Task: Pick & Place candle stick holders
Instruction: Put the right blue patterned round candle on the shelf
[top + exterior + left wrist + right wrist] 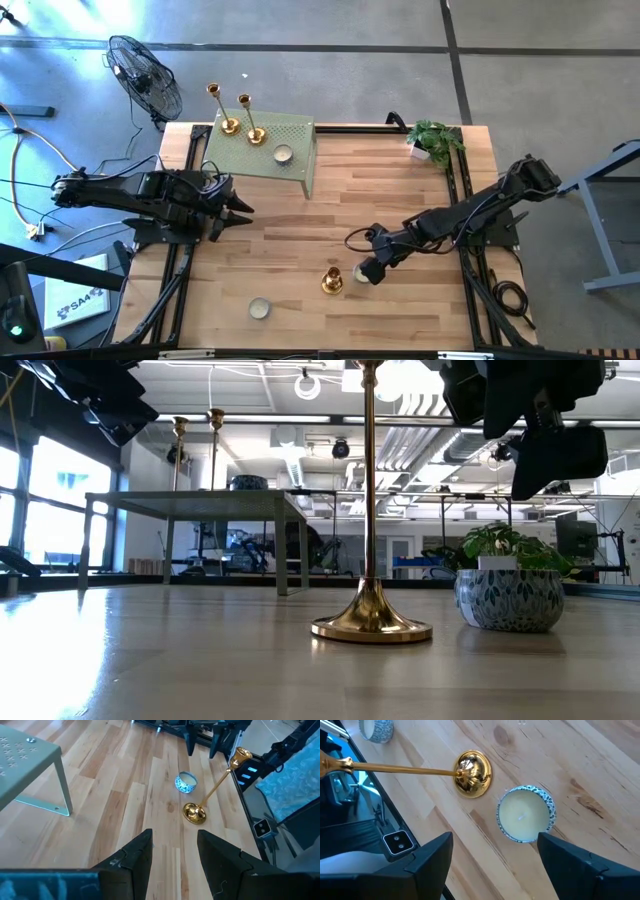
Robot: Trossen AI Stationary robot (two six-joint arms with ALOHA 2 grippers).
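While two candlesticks point(241, 120) top stand point(300, 160), third candlestick point(332, 281) on table point(400, 190).

one bit of print can be partly read: "sa4" in dark letters on a white sheet point(78, 297) lying on the floor off the desk's left near corner; its remaining characters are too small to make out.

Three gold candle stick holders point(331, 281) show. Three small patterned candle cups point(364, 273) sit about. One potted plant point(433, 140) and one green stand point(262, 150) complete the count.
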